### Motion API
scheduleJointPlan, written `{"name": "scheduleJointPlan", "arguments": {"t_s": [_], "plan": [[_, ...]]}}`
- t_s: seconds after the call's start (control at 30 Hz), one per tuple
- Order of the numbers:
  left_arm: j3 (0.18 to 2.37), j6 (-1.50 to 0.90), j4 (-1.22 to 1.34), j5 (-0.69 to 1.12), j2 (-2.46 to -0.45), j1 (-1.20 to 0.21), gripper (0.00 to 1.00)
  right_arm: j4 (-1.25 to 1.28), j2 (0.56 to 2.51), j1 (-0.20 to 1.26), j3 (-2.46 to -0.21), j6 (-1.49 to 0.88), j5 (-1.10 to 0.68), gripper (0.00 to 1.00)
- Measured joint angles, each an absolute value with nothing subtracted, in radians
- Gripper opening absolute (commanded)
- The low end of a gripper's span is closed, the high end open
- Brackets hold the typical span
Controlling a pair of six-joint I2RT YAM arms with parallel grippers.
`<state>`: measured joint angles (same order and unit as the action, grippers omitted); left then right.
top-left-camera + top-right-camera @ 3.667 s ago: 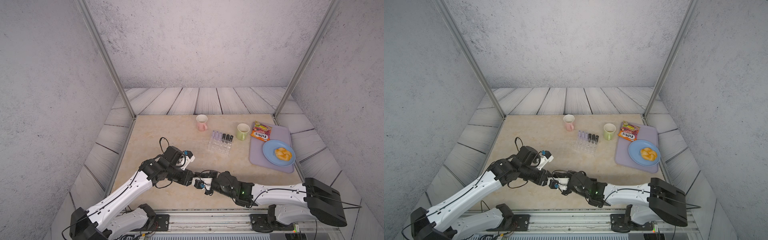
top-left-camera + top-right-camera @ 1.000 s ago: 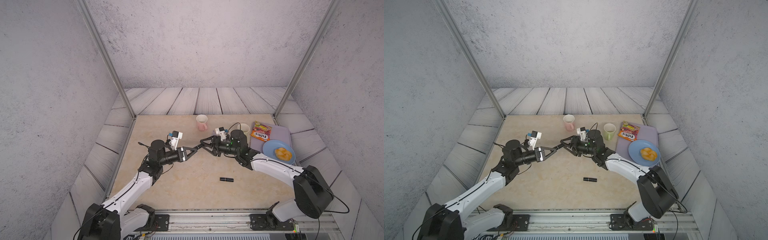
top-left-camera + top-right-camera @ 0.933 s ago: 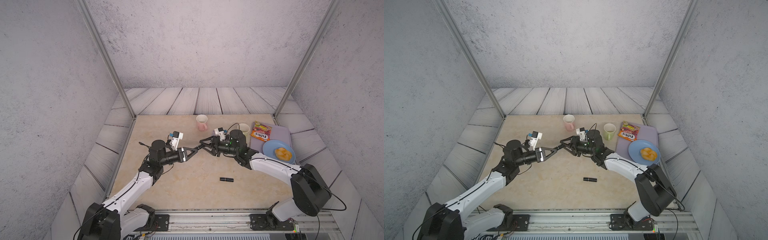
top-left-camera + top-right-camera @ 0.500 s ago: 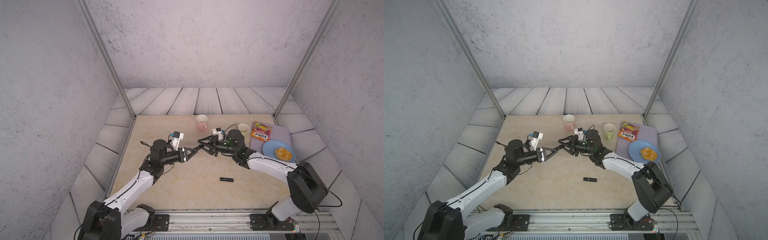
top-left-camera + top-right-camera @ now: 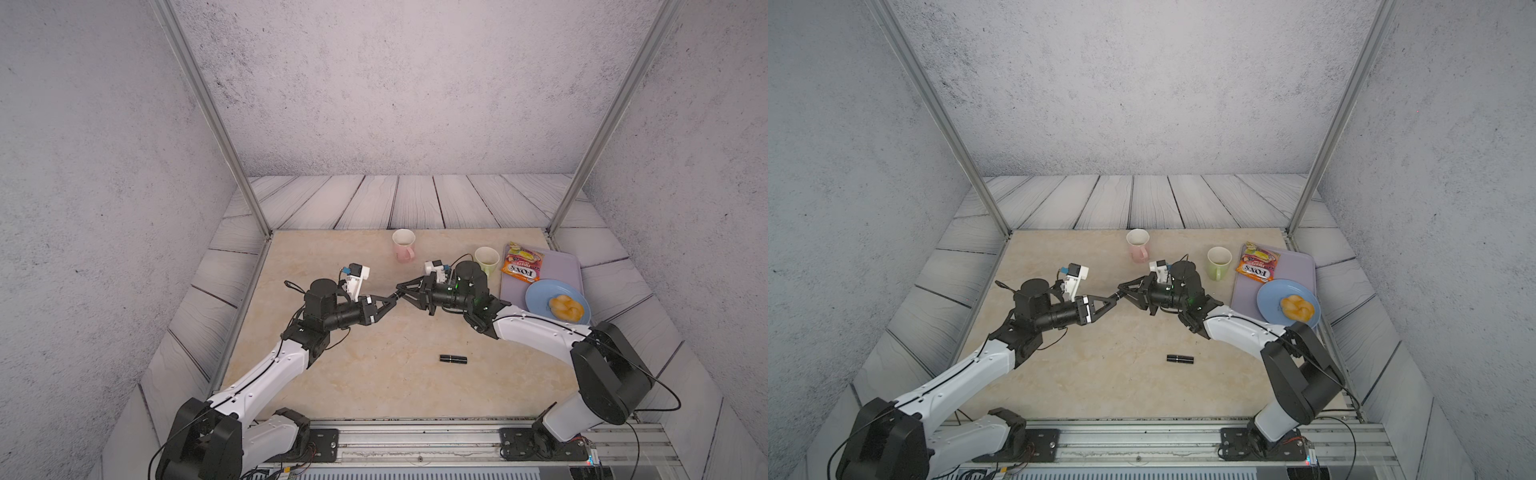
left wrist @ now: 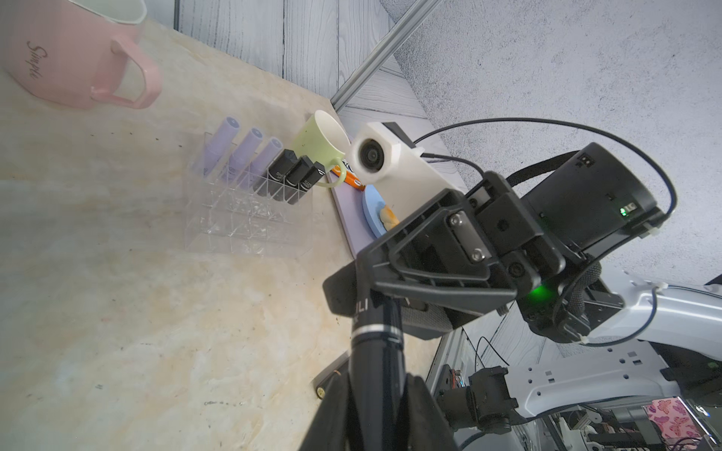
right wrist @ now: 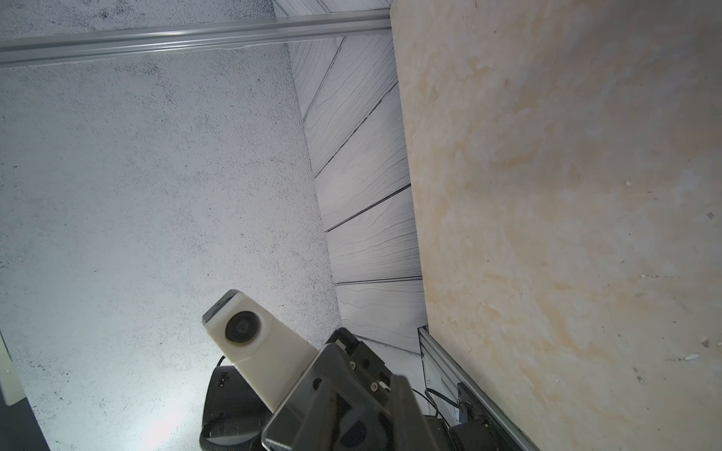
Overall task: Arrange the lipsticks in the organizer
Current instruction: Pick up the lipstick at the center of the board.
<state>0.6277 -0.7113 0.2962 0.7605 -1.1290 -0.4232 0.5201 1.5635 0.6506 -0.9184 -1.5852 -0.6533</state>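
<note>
Now the black lipstick (image 6: 377,351) is clenched lengthwise between left gripper (image 5: 390,297) and right gripper (image 5: 401,291), one at each end, the organizer (image 6: 250,234) lying nearer the right.

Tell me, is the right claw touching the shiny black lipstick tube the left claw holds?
Touching. The left wrist view shows the right claw shut around one end of the shiny black lipstick tube; the left claw grips the other.

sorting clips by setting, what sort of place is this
Probably a robot lab test cell rather than a home: two robot arms bolted to a metal rail, aluminium frame posts at the tabletop's corners, and grey textured panels walling it in.
</note>
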Motion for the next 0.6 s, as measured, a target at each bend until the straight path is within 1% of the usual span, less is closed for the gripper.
{"name": "scheduleJointPlan", "arguments": {"t_s": [0.17,0.23,0.3,0.4,0.6], "plan": [[0.653,-0.692,0.248,0.744,-1.128,-0.429,0.44,0.521,1.564,0.651,-0.919,-1.593,-0.648,0.11],[0.669,-0.685,0.213,0.731,-1.126,-0.43,0.59,0.521,1.566,0.651,-0.919,-1.596,-0.644,0.11],[0.685,-0.675,0.179,0.72,-1.122,-0.431,0.7,0.521,1.571,0.651,-0.92,-1.597,-0.64,0.1],[0.702,-0.678,0.128,0.695,-1.106,-0.431,0.75,0.521,1.581,0.647,-0.92,-1.597,-0.632,0.1],[0.71,-0.682,0.085,0.661,-1.098,-0.427,0.74,0.509,1.597,0.635,-0.934,-1.596,-0.617,0.09]]}}
